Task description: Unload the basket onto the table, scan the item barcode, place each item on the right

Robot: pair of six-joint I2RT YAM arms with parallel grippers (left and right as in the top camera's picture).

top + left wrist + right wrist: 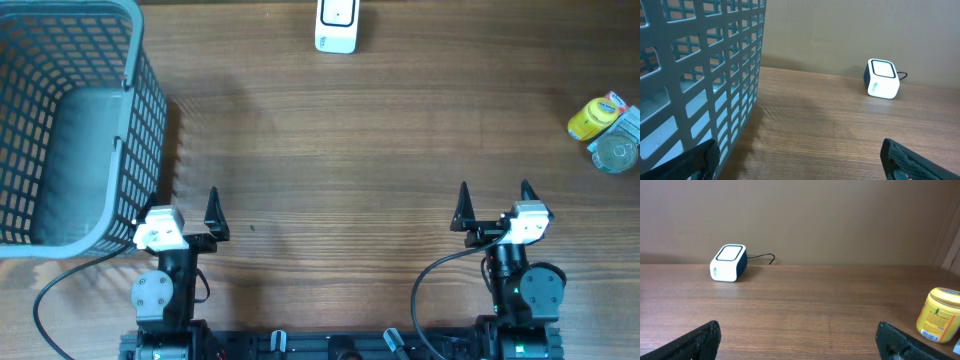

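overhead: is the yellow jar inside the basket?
No, the yellow jar sits on the table at the far right, while the grey basket stands at the left.

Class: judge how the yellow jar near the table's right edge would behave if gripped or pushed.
The yellow jar looks rigid, so it probably won't squash. Its rounded, labelled wall may slip in a pinch grip. It seems upright in the right wrist view; pushed high, it might tip and roll.
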